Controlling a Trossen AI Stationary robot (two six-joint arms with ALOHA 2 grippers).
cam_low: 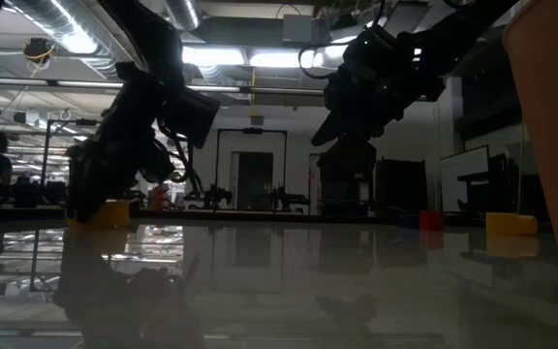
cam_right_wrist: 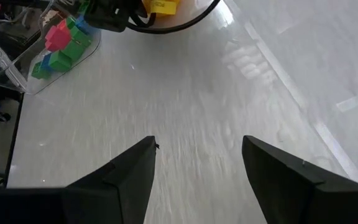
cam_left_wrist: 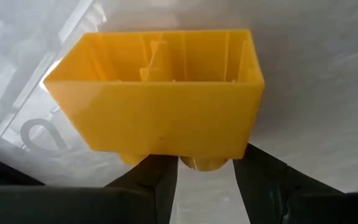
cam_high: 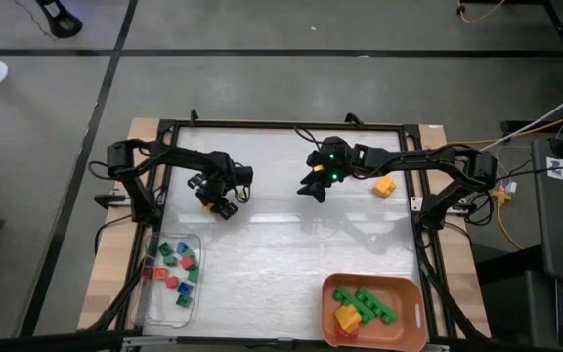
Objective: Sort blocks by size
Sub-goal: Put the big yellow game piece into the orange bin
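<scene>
My left gripper [cam_high: 219,202] hangs over the table's far left part, shut on a yellow brick [cam_left_wrist: 166,118]. In the low view this brick [cam_low: 110,214] is down at the table top. My right gripper [cam_high: 315,186] waits open at the far middle, with nothing between its fingers [cam_right_wrist: 129,174]. Another yellow block [cam_high: 385,186] lies on the table to its right. Small red, green and blue blocks [cam_high: 176,266] lie in a clear tray [cam_high: 154,303] at the near left. Longer green and yellow bricks [cam_high: 365,305] lie in an orange tray [cam_high: 413,323] at the near right. My left gripper holds the yellow brick at its studded face, with one stud [cam_left_wrist: 204,163] between the two fingers [cam_left_wrist: 157,183]. The fingers come from above, pointing steeply down. The brick's hollow underside [cam_left_wrist: 185,56] is turned away from the fingers. The brick touches the table.
The black frame [cam_high: 281,124] runs around the white table top. The two trays stand along the near edge, and bare table [cam_high: 281,254] lies between them. In the low view the orange tray's wall [cam_low: 550,145] fills the right edge.
</scene>
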